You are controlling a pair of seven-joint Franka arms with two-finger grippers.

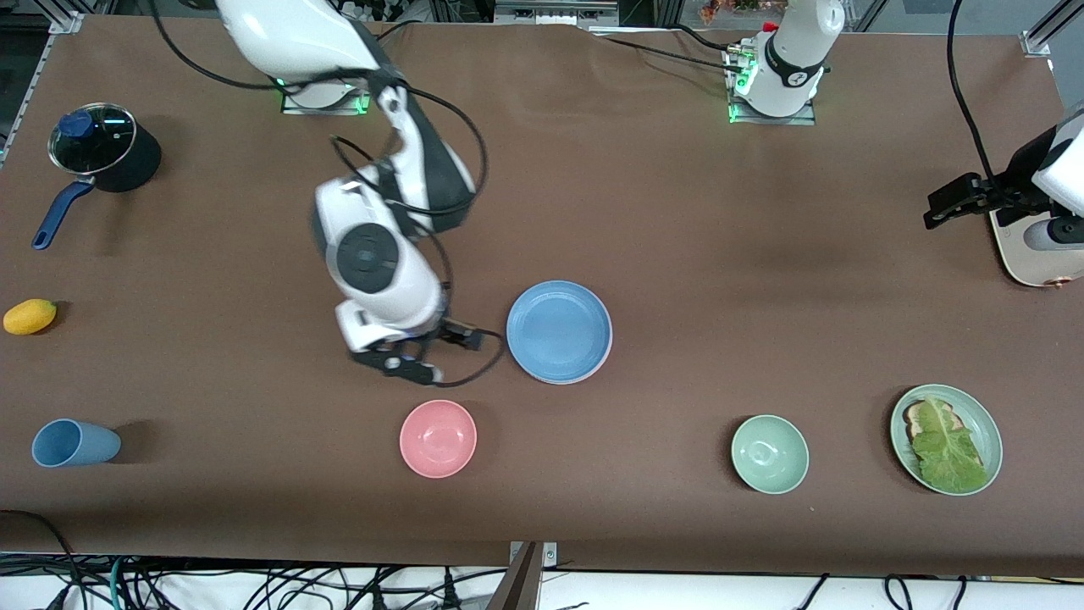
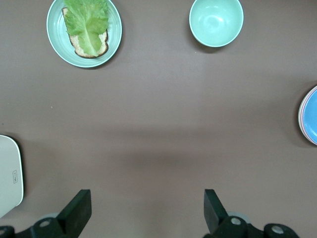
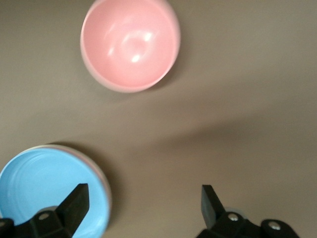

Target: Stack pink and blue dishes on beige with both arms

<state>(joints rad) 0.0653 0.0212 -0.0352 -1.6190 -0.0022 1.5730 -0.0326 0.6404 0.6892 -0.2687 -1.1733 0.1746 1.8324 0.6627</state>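
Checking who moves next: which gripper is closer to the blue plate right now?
Right. The right gripper, open, hangs just beside the blue plate, toward the right arm's end of the table. The left gripper, also open, is over bare table at the left arm's end.

1 high front view facing the arms, 2 downward wrist views, all sharing the blue plate (image 1: 559,330).

Blue plate (image 1: 559,330) beside the right pincer (image 1: 405,363): smooth, matt. Pink bowl (image 1: 438,438) near it: glossy, with highlights. Tabletop (image 1: 677,254) beneath: brown, matt, cloth-like.
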